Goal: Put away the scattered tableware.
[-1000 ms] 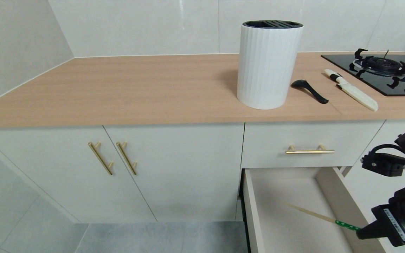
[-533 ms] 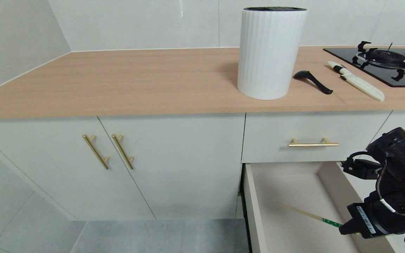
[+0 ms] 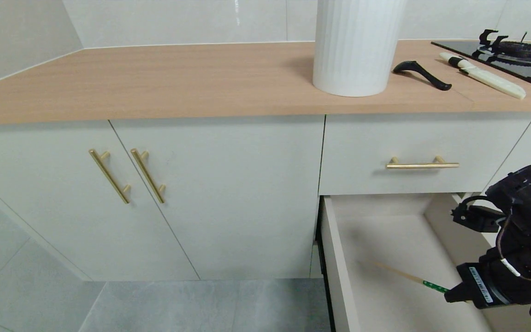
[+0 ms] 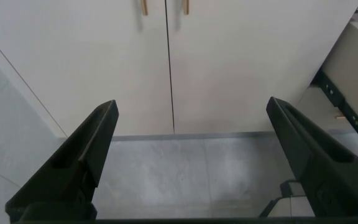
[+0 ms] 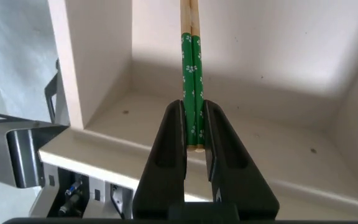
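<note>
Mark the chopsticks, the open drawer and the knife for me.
chopsticks (image 5: pixel 191 74), right wrist view, green patterned part.
open drawer (image 3: pixel 334 267), head view, left side wall.
knife (image 3: pixel 491 84), head view, pale blade.

Head: forward and down over tabletop (image 3: pixel 178 78) and open drawer (image 3: pixel 376 230). Left wrist: close on cabinet doors (image 4: pixel 241 62) and floor (image 4: pixel 185 168). Right wrist: close inside same drawer.
</note>
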